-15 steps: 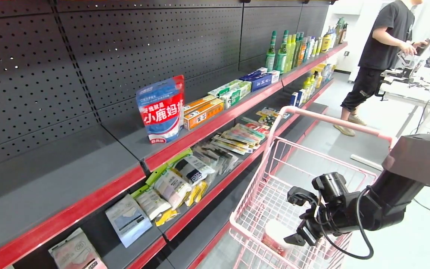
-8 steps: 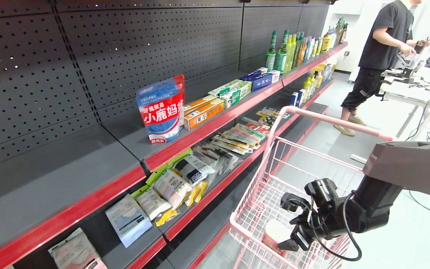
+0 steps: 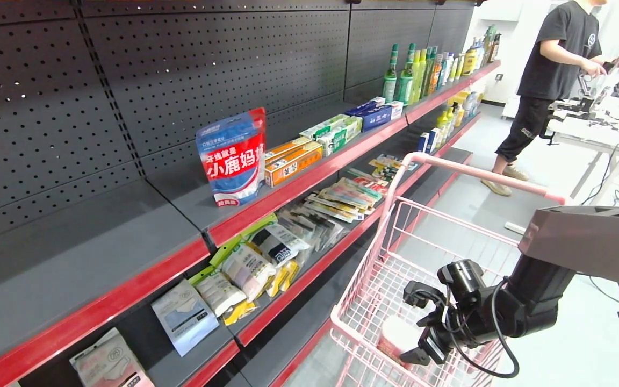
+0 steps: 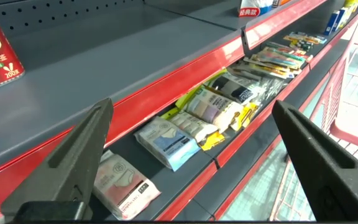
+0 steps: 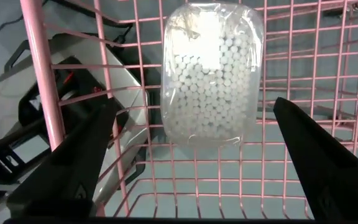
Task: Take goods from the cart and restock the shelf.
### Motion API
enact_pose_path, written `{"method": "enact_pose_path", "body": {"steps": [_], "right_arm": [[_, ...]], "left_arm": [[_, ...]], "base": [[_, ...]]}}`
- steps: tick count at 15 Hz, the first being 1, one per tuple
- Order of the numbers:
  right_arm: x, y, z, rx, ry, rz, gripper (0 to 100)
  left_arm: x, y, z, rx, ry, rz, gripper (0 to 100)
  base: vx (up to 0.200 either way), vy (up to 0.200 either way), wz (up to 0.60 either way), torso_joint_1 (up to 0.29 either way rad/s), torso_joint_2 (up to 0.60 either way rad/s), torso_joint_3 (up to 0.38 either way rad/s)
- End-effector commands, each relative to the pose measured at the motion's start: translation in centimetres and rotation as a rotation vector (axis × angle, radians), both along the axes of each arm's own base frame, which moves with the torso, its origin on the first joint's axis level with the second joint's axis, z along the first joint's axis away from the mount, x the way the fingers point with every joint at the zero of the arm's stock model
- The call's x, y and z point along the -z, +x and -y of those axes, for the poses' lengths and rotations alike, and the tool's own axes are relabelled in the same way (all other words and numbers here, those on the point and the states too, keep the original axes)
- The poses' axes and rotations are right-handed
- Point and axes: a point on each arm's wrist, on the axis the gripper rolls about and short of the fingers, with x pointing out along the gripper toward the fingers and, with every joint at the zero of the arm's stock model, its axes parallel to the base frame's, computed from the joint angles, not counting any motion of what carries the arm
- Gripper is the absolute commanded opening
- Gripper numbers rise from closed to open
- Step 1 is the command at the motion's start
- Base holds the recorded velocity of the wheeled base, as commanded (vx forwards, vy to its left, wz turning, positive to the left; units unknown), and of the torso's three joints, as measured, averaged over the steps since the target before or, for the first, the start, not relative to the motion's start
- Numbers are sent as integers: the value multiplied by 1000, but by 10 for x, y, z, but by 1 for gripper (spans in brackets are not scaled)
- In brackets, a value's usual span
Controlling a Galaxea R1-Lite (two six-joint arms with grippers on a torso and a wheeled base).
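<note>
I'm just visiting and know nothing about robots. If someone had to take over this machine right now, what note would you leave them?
Left claw: open, empty, facing the shelf.
Right claw: open, empty, over the pink cart, above the clear tub of swabs lying in it.
Done: right claw lined up on the tub; nothing gripped yet.
Left: close on the tub, lift it out, set it on the shelf, probably on the bare stretch beside the blue-and-red bag.
</note>
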Motion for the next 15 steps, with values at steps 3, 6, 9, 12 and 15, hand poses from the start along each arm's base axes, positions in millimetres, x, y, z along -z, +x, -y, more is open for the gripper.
{"method": "enact_pose_path", "body": {"steps": [3, 6, 9, 12, 15], "right_arm": [[0, 1, 0, 0, -1, 2, 100], [2, 1, -1, -2, 1, 3, 100], [2, 2, -1, -4, 0, 6, 100], [4, 1, -2, -8, 4, 28, 100], [7, 0, -3, -8, 9, 47, 100]], "left_arm": [[0, 0, 0, -1, 0, 0, 100], [0, 0, 0, -1, 0, 0, 100], [0, 0, 0, -1, 0, 0, 100], [0, 0, 0, -1, 0, 0, 100], [0, 0, 0, -1, 0, 0, 100]], "base": [[0, 0, 0, -40, 84, 43], [0, 0, 0, -119, 287, 152], [0, 0, 0, -7, 24, 14], [0, 0, 0, 0, 0, 0], [0, 0, 0, 0, 0, 0]]}}
